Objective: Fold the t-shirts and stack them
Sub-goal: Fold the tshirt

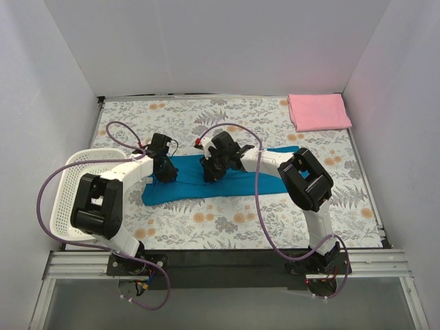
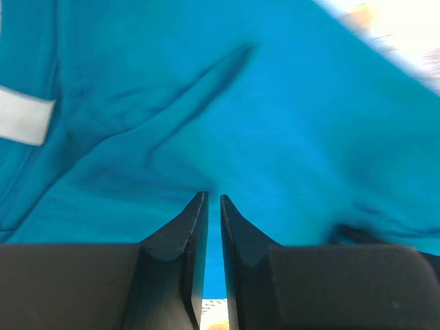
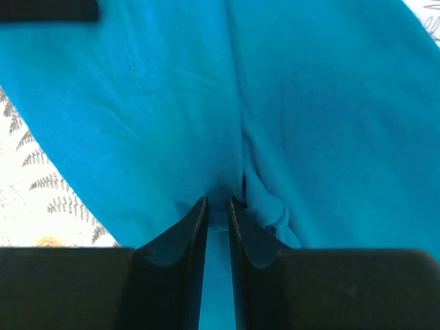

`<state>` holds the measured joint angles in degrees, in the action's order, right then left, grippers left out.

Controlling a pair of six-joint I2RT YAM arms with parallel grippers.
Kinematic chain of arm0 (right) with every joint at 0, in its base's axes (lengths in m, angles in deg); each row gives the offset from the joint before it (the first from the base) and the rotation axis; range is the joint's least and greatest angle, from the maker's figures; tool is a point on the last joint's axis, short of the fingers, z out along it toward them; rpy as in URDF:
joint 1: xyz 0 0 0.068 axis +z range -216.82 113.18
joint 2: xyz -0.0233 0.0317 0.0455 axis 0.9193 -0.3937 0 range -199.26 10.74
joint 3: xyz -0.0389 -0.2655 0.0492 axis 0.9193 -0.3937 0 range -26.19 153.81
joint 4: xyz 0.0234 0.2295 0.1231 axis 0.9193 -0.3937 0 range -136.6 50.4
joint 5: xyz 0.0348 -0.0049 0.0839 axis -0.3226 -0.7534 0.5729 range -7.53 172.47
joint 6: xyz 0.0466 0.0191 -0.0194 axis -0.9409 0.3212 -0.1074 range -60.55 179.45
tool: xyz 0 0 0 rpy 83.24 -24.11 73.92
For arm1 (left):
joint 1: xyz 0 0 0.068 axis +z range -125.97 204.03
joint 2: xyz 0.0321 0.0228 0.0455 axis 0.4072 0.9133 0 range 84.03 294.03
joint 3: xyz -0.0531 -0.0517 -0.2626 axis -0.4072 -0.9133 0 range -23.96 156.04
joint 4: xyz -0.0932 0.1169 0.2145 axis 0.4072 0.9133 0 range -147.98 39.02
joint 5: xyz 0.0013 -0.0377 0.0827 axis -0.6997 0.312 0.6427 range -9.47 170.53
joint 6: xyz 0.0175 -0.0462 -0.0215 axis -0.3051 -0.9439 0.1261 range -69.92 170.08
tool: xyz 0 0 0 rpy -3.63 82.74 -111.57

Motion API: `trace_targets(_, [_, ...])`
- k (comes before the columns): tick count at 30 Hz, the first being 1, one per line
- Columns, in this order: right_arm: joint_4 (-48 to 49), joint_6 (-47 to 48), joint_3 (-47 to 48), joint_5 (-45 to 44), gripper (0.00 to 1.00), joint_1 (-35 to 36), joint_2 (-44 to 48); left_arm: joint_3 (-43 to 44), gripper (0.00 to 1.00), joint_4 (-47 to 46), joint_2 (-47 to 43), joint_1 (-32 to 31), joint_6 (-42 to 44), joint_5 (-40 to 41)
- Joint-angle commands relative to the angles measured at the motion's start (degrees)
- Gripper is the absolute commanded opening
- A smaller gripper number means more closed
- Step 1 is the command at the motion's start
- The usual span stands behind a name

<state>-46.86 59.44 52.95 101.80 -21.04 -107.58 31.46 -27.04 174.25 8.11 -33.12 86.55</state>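
The teal-blue t-shirt (image 1: 230, 184) lies as a long band across the middle of the table. My left gripper (image 1: 163, 170) is at its left end, my right gripper (image 1: 212, 169) at its middle. In the left wrist view the left gripper (image 2: 214, 198) is shut on the teal shirt (image 2: 289, 124), with cloth between its tips. The white neck label (image 2: 24, 115) shows at the left. In the right wrist view the right gripper (image 3: 218, 201) is shut on a puckered fold of the teal shirt (image 3: 330, 103). The light pink t-shirt (image 1: 318, 111) lies folded at the back right corner.
A white lattice basket (image 1: 69, 185) stands at the left edge of the table, beside the left arm. The floral tablecloth (image 1: 206, 220) covers the table. White walls close in the left, back and right sides.
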Motion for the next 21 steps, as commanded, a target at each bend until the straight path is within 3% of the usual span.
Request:
trace_targets(1, [2.5, -1.5, -1.3, 1.5, 0.24, -0.8, 0.1, -1.7, 0.11, -1.2, -0.7, 0.3, -2.9, 1.6])
trace_targets(4, [2.3, -1.0, -2.5, 1.1, 0.25, -0.9, 3.0, -1.5, 0.12, -0.5, -2.6, 0.3, -2.8, 3.8])
trace_targets(9, [2.3, -1.0, -8.2, -7.0, 0.28, -2.4, 13.1, -1.7, 0.22, 1.8, -7.1, 0.1, -3.3, 7.1])
trace_targets(15, [-0.1, -1.9, -19.4, -15.9, 0.33, -9.3, 21.3, -8.0, 0.25, 4.1, -10.4, -0.2, -6.3, 10.7])
trace_targets(21, [-2.8, -3.4, -27.7, -20.5, 0.34, -14.7, 25.4, -8.8, 0.25, 4.7, -5.8, 0.0, -7.1, 14.6])
